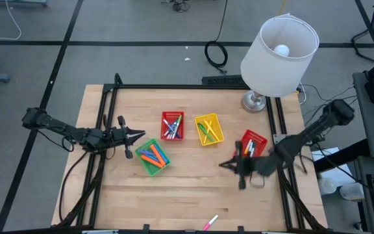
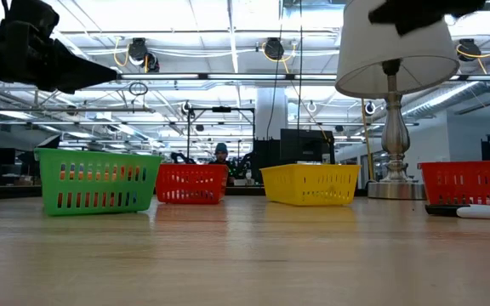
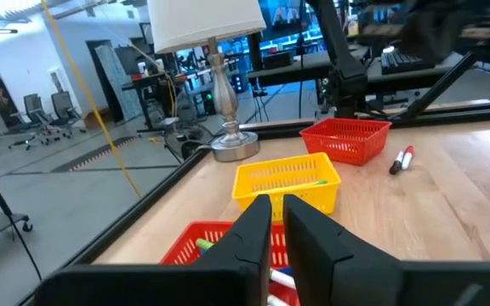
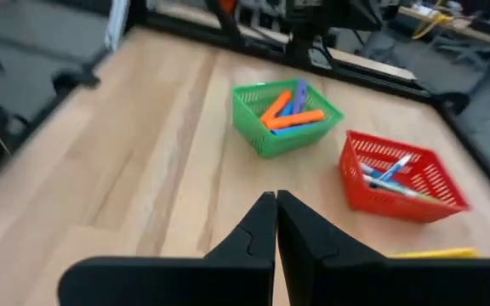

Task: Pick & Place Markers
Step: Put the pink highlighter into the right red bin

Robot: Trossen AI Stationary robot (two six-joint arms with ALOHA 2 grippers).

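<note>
1. Left gripper (image 1: 139, 135) hovers just beside the green basket (image 1: 152, 157), fingers slightly apart, empty.
2. Right gripper (image 1: 223, 164), fingers together, hangs well apart from it.
3. Markers (image 1: 152, 156) lie inside it on the wooden table (image 1: 187, 195); a lamp (image 1: 274, 52) stands far behind.

in the high view the right arm (image 1: 317, 133) covered part of the right-hand red basket (image 1: 254, 142), and the right gripper (image 1: 229, 164) at lower right was blurred. a marker (image 1: 210, 223) sat at the bottom edge, too small to tell more than its pink end. in the low view the lamp (image 2: 393, 51) was cut off at the top, the left gripper (image 2: 100, 75) at upper left. markers in the green basket (image 2: 99, 179) showed only through its slots.
</note>
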